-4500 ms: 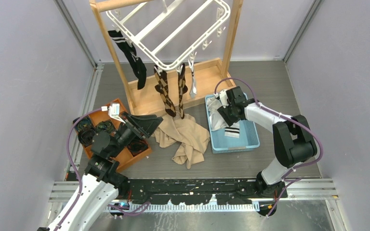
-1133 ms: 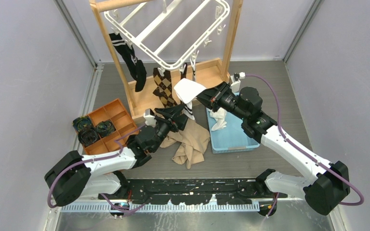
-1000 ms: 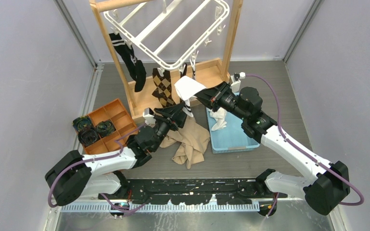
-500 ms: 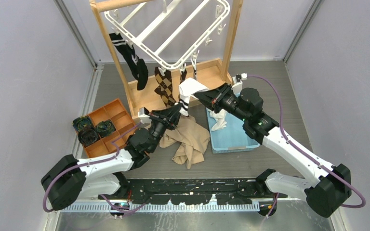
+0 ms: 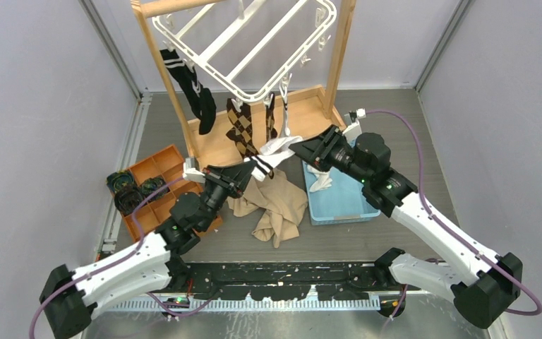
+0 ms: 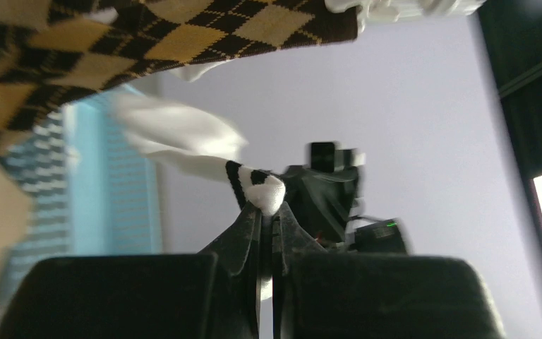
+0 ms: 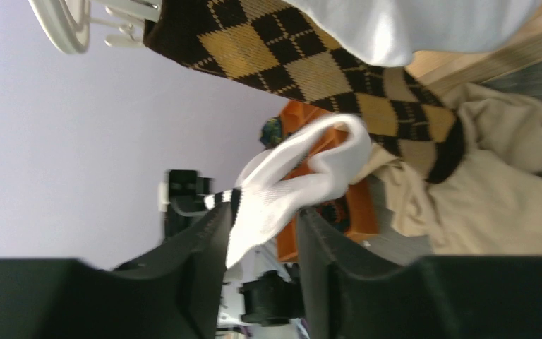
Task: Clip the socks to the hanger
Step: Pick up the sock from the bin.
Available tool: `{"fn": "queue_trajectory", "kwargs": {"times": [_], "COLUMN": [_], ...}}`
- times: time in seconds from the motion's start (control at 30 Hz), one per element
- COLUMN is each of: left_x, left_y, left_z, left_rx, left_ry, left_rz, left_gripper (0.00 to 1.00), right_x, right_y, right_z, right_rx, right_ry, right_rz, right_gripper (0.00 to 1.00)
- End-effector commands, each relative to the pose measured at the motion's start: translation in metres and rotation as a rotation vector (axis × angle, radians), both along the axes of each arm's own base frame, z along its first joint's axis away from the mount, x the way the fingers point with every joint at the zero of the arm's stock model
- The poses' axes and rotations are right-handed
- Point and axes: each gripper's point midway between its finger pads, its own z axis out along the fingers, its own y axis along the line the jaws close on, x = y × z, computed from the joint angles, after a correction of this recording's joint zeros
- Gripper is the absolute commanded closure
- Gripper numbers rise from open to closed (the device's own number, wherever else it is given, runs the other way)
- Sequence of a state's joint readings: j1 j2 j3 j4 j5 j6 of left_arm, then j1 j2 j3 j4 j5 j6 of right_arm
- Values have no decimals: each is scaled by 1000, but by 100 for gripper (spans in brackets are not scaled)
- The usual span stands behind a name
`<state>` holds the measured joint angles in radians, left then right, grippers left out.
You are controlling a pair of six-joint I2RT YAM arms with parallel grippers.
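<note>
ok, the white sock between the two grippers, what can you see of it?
The white sock looks like soft knit, with black bands near one end. That end is pinched in the shut left gripper; the rest hangs bunched in the air by the hanging argyle socks and runs between the open fingers of the right gripper.

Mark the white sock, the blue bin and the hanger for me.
white sock point(image 5: 274, 149), top view, bunched middle
blue bin point(image 5: 344, 205), top view, bare floor
hanger point(image 5: 253, 97), top view, near rim corner
</note>
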<state>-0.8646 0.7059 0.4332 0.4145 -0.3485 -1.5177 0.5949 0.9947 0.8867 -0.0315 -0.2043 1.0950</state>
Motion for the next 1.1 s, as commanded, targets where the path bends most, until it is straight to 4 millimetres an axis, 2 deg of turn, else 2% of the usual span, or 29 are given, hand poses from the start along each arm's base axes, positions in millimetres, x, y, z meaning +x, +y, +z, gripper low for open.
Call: {"fn": "queue_trajectory", "kwargs": {"times": [0.0, 0.1, 0.17, 0.2, 0.23, 0.27, 0.37, 0.47, 0.6, 0.8, 1.07], "left_x": [-21, -38, -48, -56, -63, -76, -88, -96, -99, -98, -87], "left_y": [17, 23, 21, 20, 17, 14, 13, 6, -5, -17, -31], "left_z": [-9, -7, -6, -14, -7, -14, -10, -2, 15, 18, 28], "left_rx": [590, 912, 1079, 1175, 1229, 1291, 1411, 1454, 1457, 1479, 1513], "left_ry": [-146, -299, -409, -450, -542, -612, -818, -1072, -1249, -1367, -1424], "left_rz": [-49, -169, -285, -381, -445, -583, -739, -834, -882, -964, -900], "left_gripper": [100, 100, 100, 100, 100, 100, 100, 100, 100, 100, 100], "right_x": [-8, -16, -25, -35, -40, -53, -76, -82, -86, -101, -113], "right_y": [-24, -28, -23, -16, -14, -7, 6, 16, 30, 50, 74], "right_z": [23, 28, 33, 39, 46, 47, 47, 37, 32, 16, 9], "right_rx": [-192, -288, -320, -317, -323, -320, -339, -381, -394, -422, -385], "right_ry": [-270, -436, -584, -687, -784, -878, -1089, -1215, -1288, -1340, -1292], "right_rz": [-21, 31, 99, 165, 192, 276, 448, 557, 639, 759, 836], "right_gripper": [45, 42, 39, 39, 39, 38, 36, 33, 31, 24, 24]}}
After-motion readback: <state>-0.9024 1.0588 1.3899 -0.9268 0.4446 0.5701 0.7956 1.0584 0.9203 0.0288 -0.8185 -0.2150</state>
